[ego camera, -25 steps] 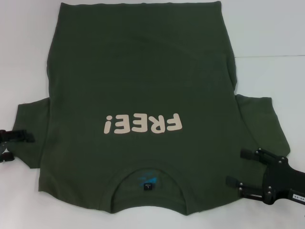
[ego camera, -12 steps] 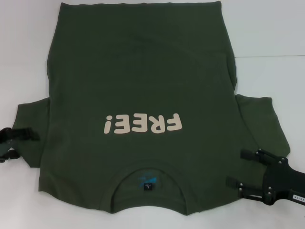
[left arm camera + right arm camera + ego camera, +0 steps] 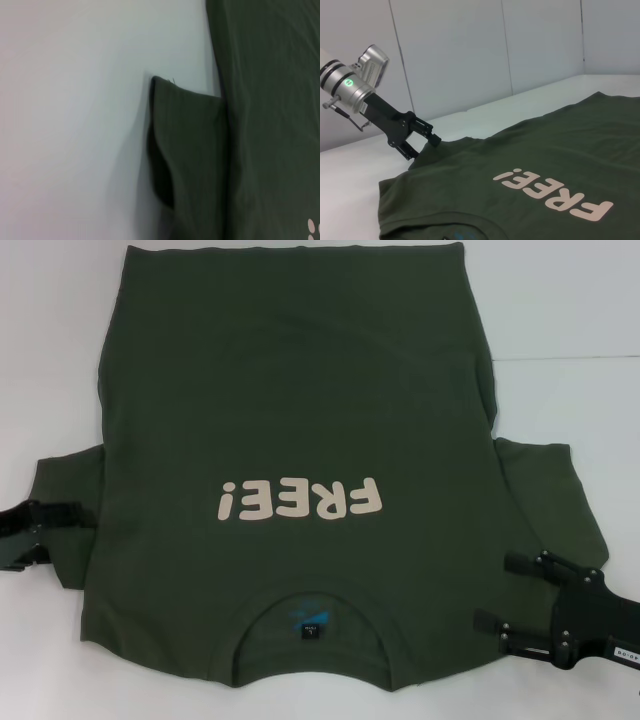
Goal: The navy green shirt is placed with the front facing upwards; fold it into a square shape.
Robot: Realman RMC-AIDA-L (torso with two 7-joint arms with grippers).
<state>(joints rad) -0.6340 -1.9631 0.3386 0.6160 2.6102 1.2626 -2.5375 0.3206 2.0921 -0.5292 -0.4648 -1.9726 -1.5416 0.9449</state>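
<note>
The navy green shirt [image 3: 300, 440] is lying flat on the table [image 3: 560, 320], collar [image 3: 312, 602] nearest. The left gripper [image 3: 62, 526] is sitting at its left sleeve [image 3: 65, 510], the right gripper [image 3: 498, 592] by its near right edge.

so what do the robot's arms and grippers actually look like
The left gripper is matte black with two slim jaws, on a silver cylindrical wrist bearing a round green marking and a thin cable. The right gripper is the same angular black, studded with small screws, with a white label.

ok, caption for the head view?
Green shirt flat, front up; left gripper at its sleeve, right gripper open beside the other.
</note>
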